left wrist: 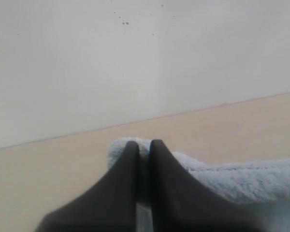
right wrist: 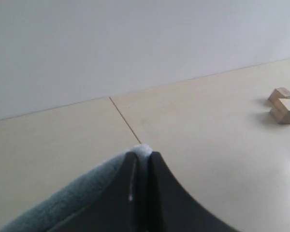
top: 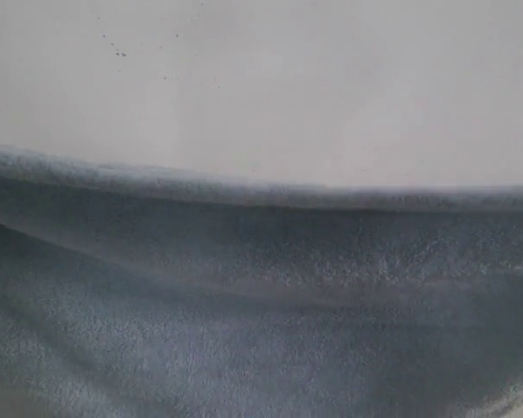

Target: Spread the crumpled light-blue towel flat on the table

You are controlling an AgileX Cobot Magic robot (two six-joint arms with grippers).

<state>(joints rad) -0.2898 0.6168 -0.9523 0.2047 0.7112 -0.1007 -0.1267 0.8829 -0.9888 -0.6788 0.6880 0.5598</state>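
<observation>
exterior view is filled across its lower half by the towel [top: 261, 322]. its upper hem runs as a gently sagging line from side to side, with the wall [top: 261, 78] behind it. neither arm shows in that view.

the left end effector [left wrist: 144, 150] has its jaws pressed nearly together on a plush corner of the cloth, which bulges just past the tips and trails off to one side above the table [left wrist: 38, 183]. the right end effector [right wrist: 144, 157] is likewise clamped on the towel, with only a small pale tuft poking out between the tips and the rest draping away beneath. both face the table's far edge, where it meets the wall. two wooden blocks [right wrist: 283, 105] sit well apart from the right grip.

the towel appears to hang as a sheet between the two grips, off the table, though its lower edge is out of sight. the cloth looks soft, limp and fairly thick, so it will probably sag and fold wherever unsupported. the corners along the hem seem the best hold, and a shallow pinch like the right one may slip under the towel's weight.
</observation>
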